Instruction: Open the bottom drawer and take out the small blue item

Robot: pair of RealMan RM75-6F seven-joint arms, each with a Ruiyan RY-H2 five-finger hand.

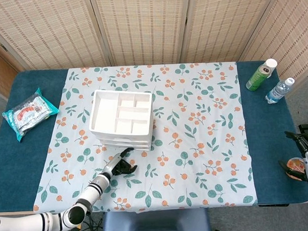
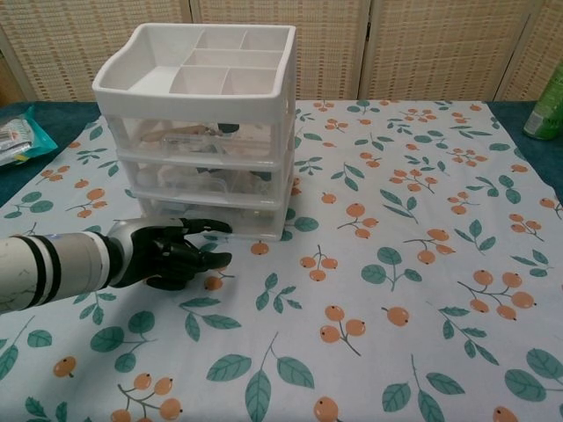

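White plastic forms the three-drawer organizer [image 2: 198, 132], which stands on a floral tablecloth [image 2: 396, 264] printed with orange berries and green leaves. Its open top tray is split into several compartments, and all three clear drawers sit pushed in. The bottom drawer [image 2: 211, 218] is closed, and its contents cannot be made out through the cloudy front, so the small blue item is not visible in either view.

Low in front of the organizer, the left hand [image 2: 171, 253] reaches in from the robot's left side. Its dark fingers are loosely curled and hold nothing, while one finger [image 2: 211, 226] stretches forward so that its tip lies right at the front of the bottom drawer; whether it actually touches the drawer cannot be told. In the head view the same hand [image 1: 120, 167] appears just below the organizer's near edge [image 1: 125, 142].

At the far right edge of the head view, the right hand [image 1: 306, 150] hangs beside the table, well apart from the organizer. Only part of it shows, and whether its fingers are spread or closed cannot be told. Just beside it lies a small round orange thing [image 1: 293, 166] that is too unclear to name.

A teal snack packet [image 1: 28, 112] lies on the blue table cover [image 1: 15, 152] at the left. A green bottle [image 1: 260, 75] and a clear water bottle [image 1: 279, 90] stand near the far right corner
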